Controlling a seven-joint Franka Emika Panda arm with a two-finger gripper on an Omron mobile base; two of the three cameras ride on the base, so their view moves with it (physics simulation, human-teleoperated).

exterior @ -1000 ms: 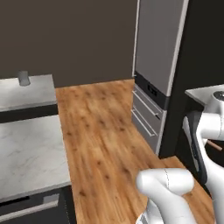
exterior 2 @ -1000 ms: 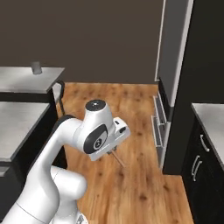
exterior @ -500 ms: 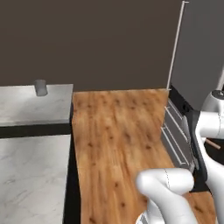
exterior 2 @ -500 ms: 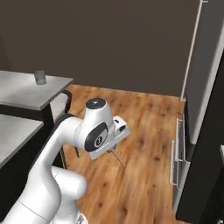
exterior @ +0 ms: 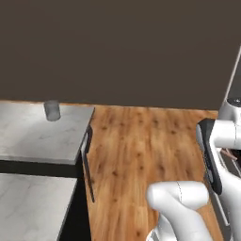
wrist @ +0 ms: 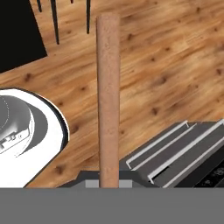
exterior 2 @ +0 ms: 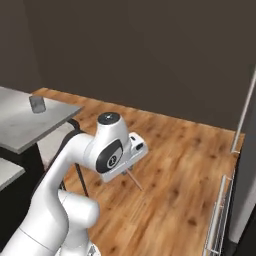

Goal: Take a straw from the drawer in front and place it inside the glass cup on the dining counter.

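Right base view puts the glass cup (exterior 2: pixel 37 104) on the dining counter (exterior 2: pixel 20 125), well off to the left of the gripper (exterior 2: pixel 131 172), which pinches the straw (exterior 2: pixel 134 180), its long axis slanting down toward the floor.

We see flat, even rendered light with no clear source and no glare. The back wall (exterior: pixel 122 52) stays dim and brown-grey, the wood floor (exterior 2: pixel 180 165) warm and moderately bright. Shadows are faint (barely a dark patch under the counter edge). Both base views look soft and low-resolution; the hand view is sharper.
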